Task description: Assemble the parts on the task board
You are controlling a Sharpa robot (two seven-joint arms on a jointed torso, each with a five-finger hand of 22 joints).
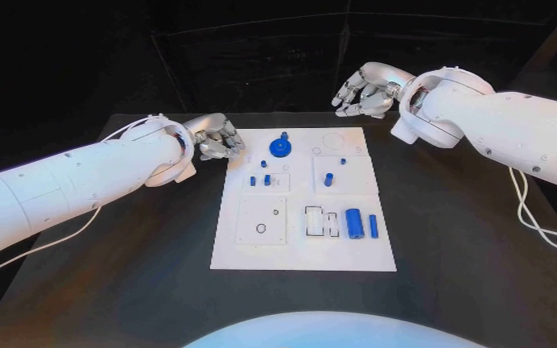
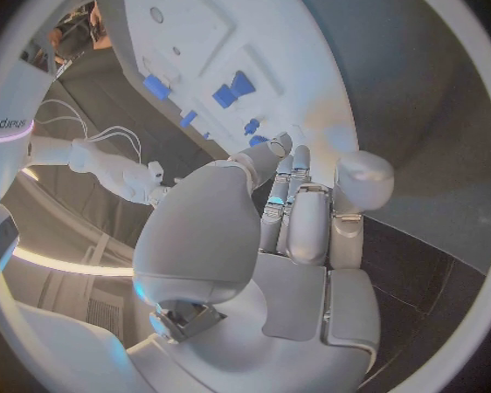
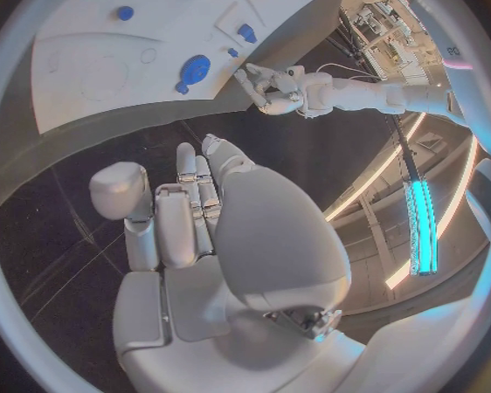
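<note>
Hovering beside the far left corner of the task board [image 1: 304,245], the left robot hand [image 1: 215,138] holds nothing, fingers loosely curled yet apart, fingertips just over the board's left edge. Raised well beyond the board's far right corner, the right robot hand [image 1: 369,90] also carries nothing, fingers bent and separated, clear of every part. Nearest the left robot hand: a round blue disc with a knob [image 1: 281,147], only a short reach toward the board's middle, then three small blue pegs [image 1: 266,180] a little nearer the robot. Farther off toward the right side: a short upright blue peg [image 1: 328,178], and past it a fat blue cylinder [image 1: 354,224] lying just beside a thinner blue pin [image 1: 373,225], close to two rectangular slots. Judged light, rigid and smooth, probably plastic, so prone to roll or slip under a loose pinch. Best taken across the middle of the cylinder's length, between thumb and fingertips; the disc by its knob or rim. Too small in the head view to tell whether the pegs sit in holes or stand loose.
</note>
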